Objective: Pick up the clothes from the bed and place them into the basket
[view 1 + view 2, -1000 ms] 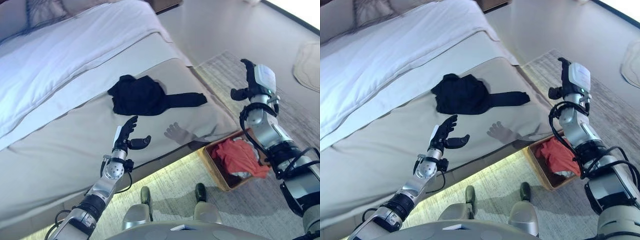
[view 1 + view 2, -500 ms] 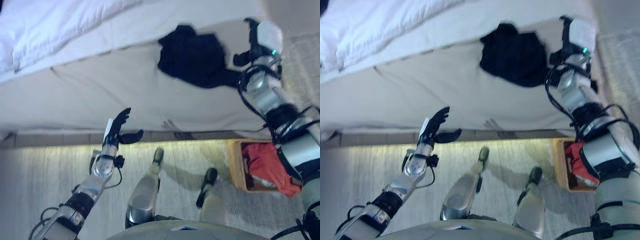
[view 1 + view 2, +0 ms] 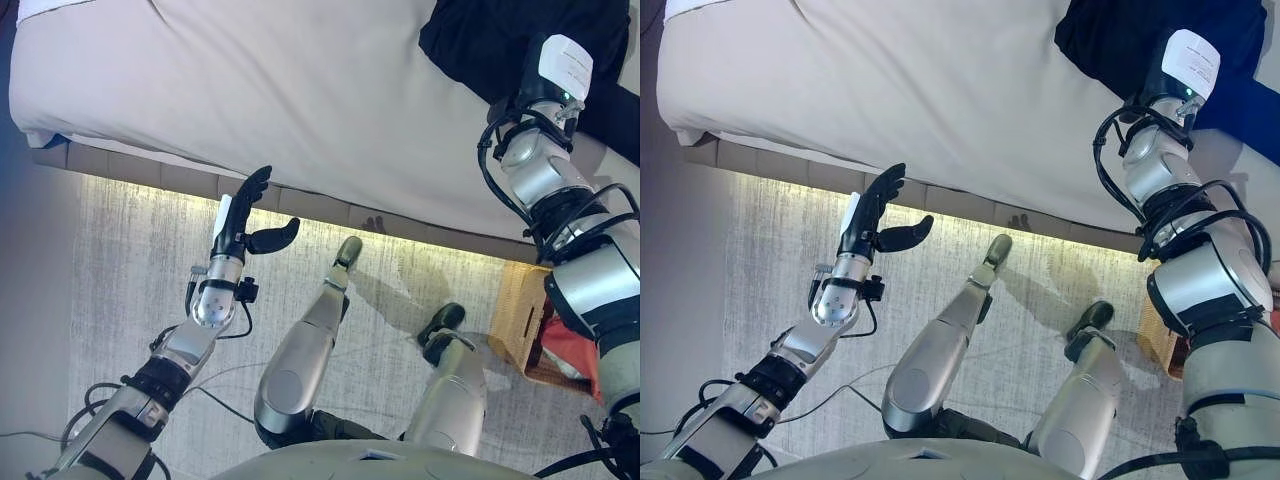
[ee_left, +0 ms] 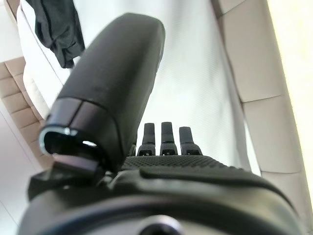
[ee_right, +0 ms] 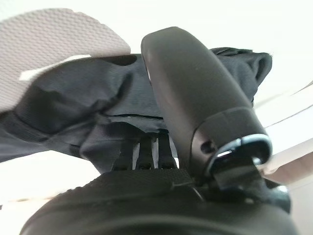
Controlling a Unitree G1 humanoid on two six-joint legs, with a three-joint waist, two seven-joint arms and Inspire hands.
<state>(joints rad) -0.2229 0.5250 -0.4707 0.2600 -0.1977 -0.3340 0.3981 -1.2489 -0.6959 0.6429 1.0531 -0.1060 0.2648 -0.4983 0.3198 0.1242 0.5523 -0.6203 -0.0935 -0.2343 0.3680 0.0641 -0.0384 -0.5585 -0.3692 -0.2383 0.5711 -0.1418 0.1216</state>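
The left hand [image 3: 243, 218] hangs open, fingers straight, over the rug beside the bed [image 3: 300, 90]. One black garment [image 3: 480, 40] lies on the bed under the right hand [image 3: 1185, 65]. Both head views show the basket [image 3: 520, 325]. The right wrist view shows straight fingers [image 5: 142, 152] reaching into the garment, grip unclear.

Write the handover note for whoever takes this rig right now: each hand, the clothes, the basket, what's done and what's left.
Left hand: open, empty, raised over the rug by the bed edge, idle.
Right hand: over the black garment on the bed; the right wrist view shows its fingers reaching into the dark cloth, grasp not confirmed.
Basket: on the floor at the robot's right, red clothing already inside.
Done: red piece in basket.
Left: close on the black garment, lift it, carry it to the basket, drop it in.
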